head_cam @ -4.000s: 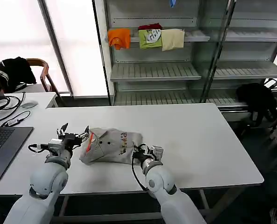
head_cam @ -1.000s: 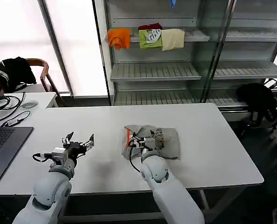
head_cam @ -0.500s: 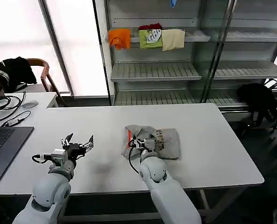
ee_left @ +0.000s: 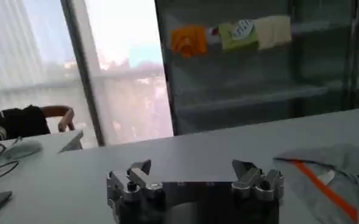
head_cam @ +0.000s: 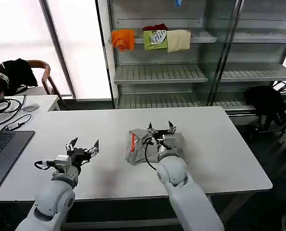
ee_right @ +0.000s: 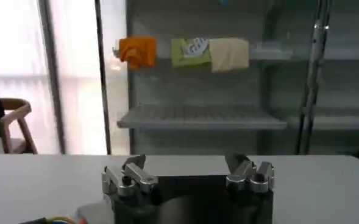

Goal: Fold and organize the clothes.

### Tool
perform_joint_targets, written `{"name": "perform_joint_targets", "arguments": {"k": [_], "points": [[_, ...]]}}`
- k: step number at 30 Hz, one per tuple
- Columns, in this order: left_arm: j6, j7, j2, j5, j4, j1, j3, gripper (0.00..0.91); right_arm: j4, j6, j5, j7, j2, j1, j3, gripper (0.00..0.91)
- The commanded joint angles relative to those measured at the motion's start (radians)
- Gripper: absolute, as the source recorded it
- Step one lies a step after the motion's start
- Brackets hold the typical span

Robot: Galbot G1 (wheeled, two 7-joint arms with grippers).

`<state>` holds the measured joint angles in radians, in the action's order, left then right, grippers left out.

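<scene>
The clothes [head_cam: 136, 153] lie as one folded light grey bundle with an orange stripe near the middle of the white table [head_cam: 220, 144]. My right gripper [head_cam: 160, 127] hovers just above the bundle's far side, open, with nothing between its fingers. In the right wrist view the right gripper [ee_right: 185, 163] stands wide open over the table. My left gripper [head_cam: 84, 144] is open above bare table, a hand's width to the left of the bundle. The left wrist view has the left gripper [ee_left: 191, 169] open, with the striped bundle [ee_left: 331, 179] off to one side.
A laptop [head_cam: 3, 149] and cables [head_cam: 6, 108] sit at the table's left end. Behind the table stands a shelf unit [head_cam: 157, 73] holding orange, green and cream clothes [head_cam: 155, 39]. A chair with a black garment [head_cam: 13, 74] stands at far left.
The bundle went from the left part of the table to its middle with my right gripper. That gripper has since let go, opened and risen above the bundle's far side. The left gripper stays put.
</scene>
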<state>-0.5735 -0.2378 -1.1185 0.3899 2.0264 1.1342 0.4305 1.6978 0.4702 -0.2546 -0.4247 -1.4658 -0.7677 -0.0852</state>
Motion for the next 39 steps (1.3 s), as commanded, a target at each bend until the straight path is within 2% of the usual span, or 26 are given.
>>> {"name": "perform_joint_targets", "arguments": {"k": [1, 5, 9, 19, 24, 27, 39], "points": [[-0.003, -0.008, -0.008, 0.009, 0.043, 0.007, 0.005, 0.907, 0.152, -0.001, -0.012, 0.005, 0.225, -0.046, -0.074, 0.907], [-0.003, -0.014, -0.032, 0.008, 0.057, 0.019, 0.005, 0.907, 0.19, 0.024, -0.077, -0.002, 0.293, -0.068, -0.119, 0.907], [-0.003, -0.02, -0.068, 0.006, 0.067, 0.029, 0.0, 0.907, 0.222, 0.04, -0.093, 0.005, 0.349, -0.107, -0.159, 0.907], [-0.002, -0.025, -0.154, -0.028, 0.1, 0.059, -0.026, 0.907, 0.277, 0.013, -0.152, 0.004, 0.374, -0.209, -0.258, 0.907], [0.002, -0.021, -0.19, -0.067, 0.113, 0.08, -0.054, 0.907, 0.299, 0.013, -0.212, 0.002, 0.416, -0.248, -0.326, 0.907], [0.002, -0.021, -0.196, -0.071, 0.115, 0.078, -0.06, 0.907, 0.32, 0.008, -0.248, 0.01, 0.441, -0.27, -0.352, 0.907], [0.003, -0.021, -0.193, -0.07, 0.114, 0.073, -0.052, 0.907, 0.335, -0.002, -0.252, 0.013, 0.451, -0.316, -0.394, 0.907]]}}
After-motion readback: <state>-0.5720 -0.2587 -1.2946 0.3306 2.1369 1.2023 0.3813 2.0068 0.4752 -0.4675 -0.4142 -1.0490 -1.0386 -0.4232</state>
